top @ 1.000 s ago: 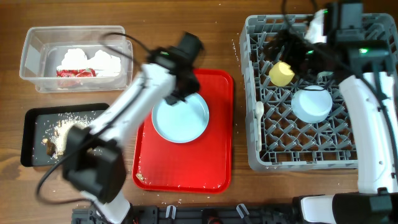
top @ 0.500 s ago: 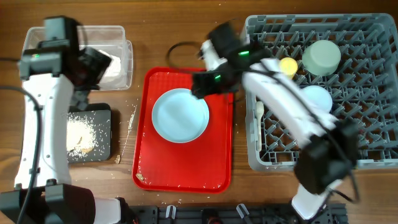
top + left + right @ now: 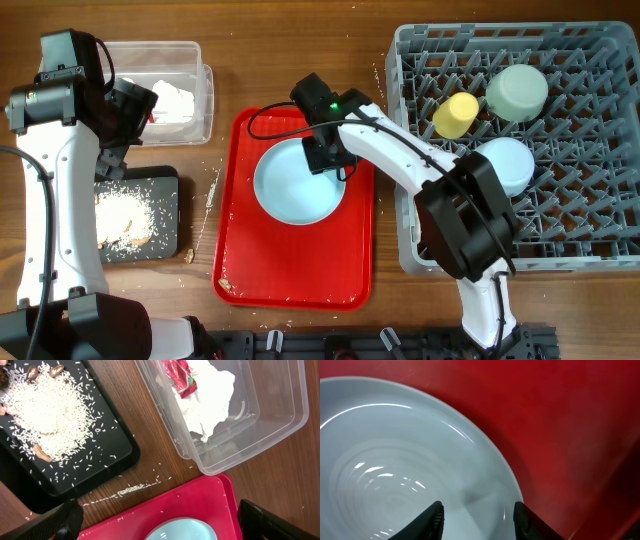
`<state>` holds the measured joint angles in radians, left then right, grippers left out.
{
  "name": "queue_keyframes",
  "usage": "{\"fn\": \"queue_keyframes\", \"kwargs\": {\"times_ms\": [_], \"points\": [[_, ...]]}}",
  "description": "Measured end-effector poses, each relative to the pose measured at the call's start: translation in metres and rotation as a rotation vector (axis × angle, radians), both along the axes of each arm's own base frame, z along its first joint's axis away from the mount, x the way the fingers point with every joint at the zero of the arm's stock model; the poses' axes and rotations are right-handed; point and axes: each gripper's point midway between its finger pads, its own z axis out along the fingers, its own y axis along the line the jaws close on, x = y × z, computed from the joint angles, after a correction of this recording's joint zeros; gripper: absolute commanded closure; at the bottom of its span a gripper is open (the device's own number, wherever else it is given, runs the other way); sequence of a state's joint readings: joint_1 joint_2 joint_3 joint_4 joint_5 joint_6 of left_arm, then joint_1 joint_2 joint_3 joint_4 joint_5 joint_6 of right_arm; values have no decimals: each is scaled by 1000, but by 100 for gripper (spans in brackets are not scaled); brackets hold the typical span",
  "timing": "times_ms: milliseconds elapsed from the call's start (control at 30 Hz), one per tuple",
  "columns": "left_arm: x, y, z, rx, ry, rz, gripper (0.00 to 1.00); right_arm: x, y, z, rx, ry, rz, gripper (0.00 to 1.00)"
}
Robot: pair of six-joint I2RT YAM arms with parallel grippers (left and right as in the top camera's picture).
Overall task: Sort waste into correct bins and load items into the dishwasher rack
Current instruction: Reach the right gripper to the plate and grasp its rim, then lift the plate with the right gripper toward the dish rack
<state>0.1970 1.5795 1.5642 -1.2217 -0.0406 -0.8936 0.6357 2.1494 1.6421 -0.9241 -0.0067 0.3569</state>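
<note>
A light blue plate lies on the red tray. My right gripper hangs low over the plate's upper right part. Its fingers stand apart over the plate, the right one near the rim, with nothing clamped between them. My left gripper is wide open beside the clear tub. White napkins and a red wrapper lie in the tub. Rice scraps cover the black tray. The grey rack holds a yellow cup, a green bowl and a blue bowl.
Loose rice grains lie on the wood between the black tray and the red tray. My right arm stretches from the rack's left wall across the red tray. The plate's edge shows low in the left wrist view.
My left arm swung from the plate back to the clear tub and opened wide. My right arm came from the rack down onto the plate, its jaws narrowing. The plate shifted slightly right.
</note>
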Motion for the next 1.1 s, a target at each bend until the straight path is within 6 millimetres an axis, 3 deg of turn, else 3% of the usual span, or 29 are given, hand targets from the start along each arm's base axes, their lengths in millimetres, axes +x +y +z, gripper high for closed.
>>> {"fn": "queue_keyframes", "kwargs": {"times_ms": [167,300,433,533,600,733,833,933,1100], "points": [[0,0,0,0,0,0,0,2,-5,0,-1,5,16,51],[0,0,0,0,0,0,0,-8,-4,2,18,59,45,50],[0,0,0,0,0,0,0,-7,-1,17,18,62,61,39],[0,0,0,0,0,0,0,6,-4,32,-11,12,59,32],[0,0,0,0,0,0,0,18,-9,37,-41,-37,52,36],[0,0,0,0,0,0,0,41,-28,37,-67,-98,13,55],[0,0,0,0,0,0,0,51,-48,29,-54,-89,-19,76],[0,0,0,0,1,0,0,50,-57,16,0,-42,-23,78],[0,0,0,0,2,0,0,31,-44,2,47,19,20,73]]}}
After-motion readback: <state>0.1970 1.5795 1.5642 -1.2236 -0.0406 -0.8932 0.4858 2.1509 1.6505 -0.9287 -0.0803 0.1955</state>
